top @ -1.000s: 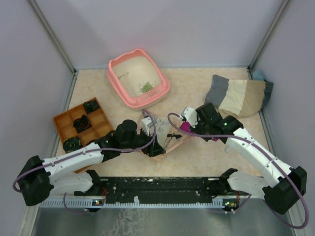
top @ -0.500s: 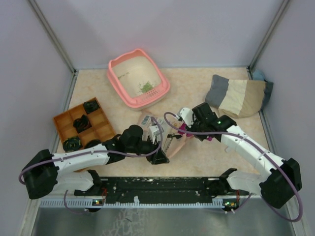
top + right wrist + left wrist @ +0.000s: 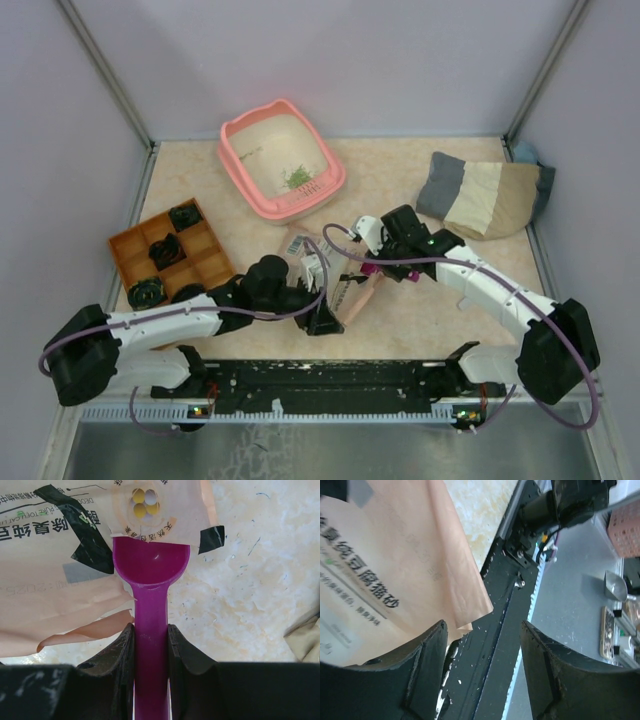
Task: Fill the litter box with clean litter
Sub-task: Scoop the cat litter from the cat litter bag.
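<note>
our right gripper (image 3: 150,632) clamps the magenta scoop (image 3: 151,567) at the paper bag (image 3: 55,600); our left gripper (image 3: 484,630) gapes wide beside it.

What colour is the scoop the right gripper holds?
Magenta; the scoop shows best in the right wrist view.

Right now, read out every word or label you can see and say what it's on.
"豆腐猫砂": paper bag, left wrist view.
"PURE TOFU CAT": same bag, right wrist view, cut off.
Bag's small print and litter box lining print: too small to read.
No text on the scoop.
</note>
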You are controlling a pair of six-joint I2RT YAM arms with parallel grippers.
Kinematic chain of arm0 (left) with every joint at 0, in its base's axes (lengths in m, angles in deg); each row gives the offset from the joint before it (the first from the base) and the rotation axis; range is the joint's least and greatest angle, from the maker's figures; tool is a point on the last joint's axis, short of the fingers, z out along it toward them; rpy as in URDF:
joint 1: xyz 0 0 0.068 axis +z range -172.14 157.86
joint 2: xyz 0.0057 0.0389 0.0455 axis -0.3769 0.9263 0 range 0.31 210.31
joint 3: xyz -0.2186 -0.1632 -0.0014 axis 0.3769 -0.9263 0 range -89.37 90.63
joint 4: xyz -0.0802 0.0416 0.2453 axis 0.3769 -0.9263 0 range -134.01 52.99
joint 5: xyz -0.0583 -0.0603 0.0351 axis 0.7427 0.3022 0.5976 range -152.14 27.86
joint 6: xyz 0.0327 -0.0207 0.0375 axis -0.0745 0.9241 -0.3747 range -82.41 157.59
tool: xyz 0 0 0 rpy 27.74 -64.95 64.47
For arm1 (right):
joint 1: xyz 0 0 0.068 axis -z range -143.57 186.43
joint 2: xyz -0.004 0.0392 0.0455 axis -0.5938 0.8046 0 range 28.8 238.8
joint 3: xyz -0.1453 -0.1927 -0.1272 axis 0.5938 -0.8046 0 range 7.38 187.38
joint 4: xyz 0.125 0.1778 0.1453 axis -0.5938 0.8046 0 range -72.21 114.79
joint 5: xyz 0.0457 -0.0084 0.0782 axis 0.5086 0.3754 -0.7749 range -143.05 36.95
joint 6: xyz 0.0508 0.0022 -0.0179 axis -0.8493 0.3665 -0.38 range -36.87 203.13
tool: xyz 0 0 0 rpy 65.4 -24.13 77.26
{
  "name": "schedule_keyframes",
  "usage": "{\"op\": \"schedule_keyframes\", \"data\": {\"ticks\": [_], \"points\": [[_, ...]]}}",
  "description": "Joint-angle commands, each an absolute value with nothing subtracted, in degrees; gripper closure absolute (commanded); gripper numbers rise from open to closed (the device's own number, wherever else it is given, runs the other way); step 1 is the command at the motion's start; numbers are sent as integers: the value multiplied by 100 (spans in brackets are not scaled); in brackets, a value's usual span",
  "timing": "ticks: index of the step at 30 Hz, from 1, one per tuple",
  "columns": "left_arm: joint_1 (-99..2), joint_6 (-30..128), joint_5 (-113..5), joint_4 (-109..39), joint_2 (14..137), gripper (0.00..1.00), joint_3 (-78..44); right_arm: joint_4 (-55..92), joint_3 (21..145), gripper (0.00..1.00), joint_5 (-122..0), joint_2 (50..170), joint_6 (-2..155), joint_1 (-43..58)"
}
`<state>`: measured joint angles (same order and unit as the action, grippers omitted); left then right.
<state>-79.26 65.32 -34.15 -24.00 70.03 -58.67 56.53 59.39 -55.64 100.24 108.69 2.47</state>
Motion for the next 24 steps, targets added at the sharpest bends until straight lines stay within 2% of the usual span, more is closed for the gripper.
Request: {"op": "schedule_keyframes", "data": {"ticks": [1, 7, 15, 21, 24], "points": [[-7565, 6774, -3888, -2632, 6434, 34, -5848, 5186, 5926, 100, -5648, 10054, 10947, 254], [-7114, 6811, -4979, -3460, 5702, 28, -5724, 5111, 6013, 100, -5725, 10318, 10980, 256], [-6386, 6776, -5508, -4266, 5326, 23, -5558, 4770, 6146, 100, -5976, 10663, 10960, 258], [-6161, 6952, -5642, -4276, 5587, 23, -5593, 4275, 6149, 100, -6033, 10852, 10984, 259], [-6087, 6937, -5564, -4280, 5730, 29, -5564, 3941, 6110, 100, -6210, 10926, 11026, 271]]}}
